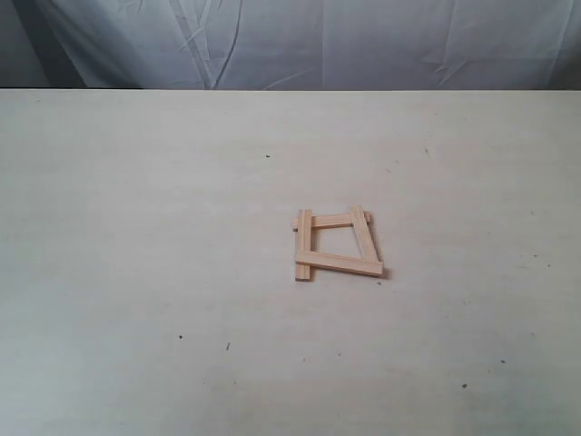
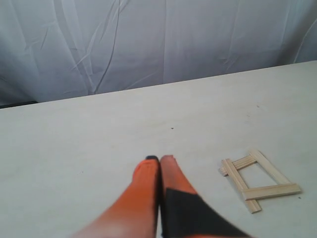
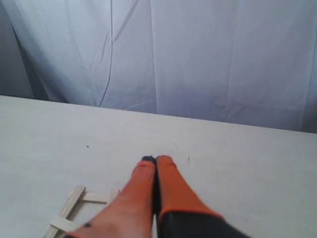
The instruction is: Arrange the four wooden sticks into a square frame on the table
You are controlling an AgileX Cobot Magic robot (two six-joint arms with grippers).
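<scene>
Pale tabletop (image 1: 136,272) fills most of the view. Left jaws are pressed together, orange fingers (image 2: 146,183) touching, nothing in them. Right jaws same deal, fingers (image 3: 171,188) closed up and empty. The square frame (image 1: 366,238) lies flat just off the tabletop's middle toward 3 o'clock, kinda skewed. It's four wooden sticks (image 1: 305,243) overlapping at the ends, with the 6 o'clock stick (image 1: 338,265) on top.

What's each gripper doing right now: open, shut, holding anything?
Left gripper: shut, holding nothing.
Right gripper: shut, holding nothing.
</scene>
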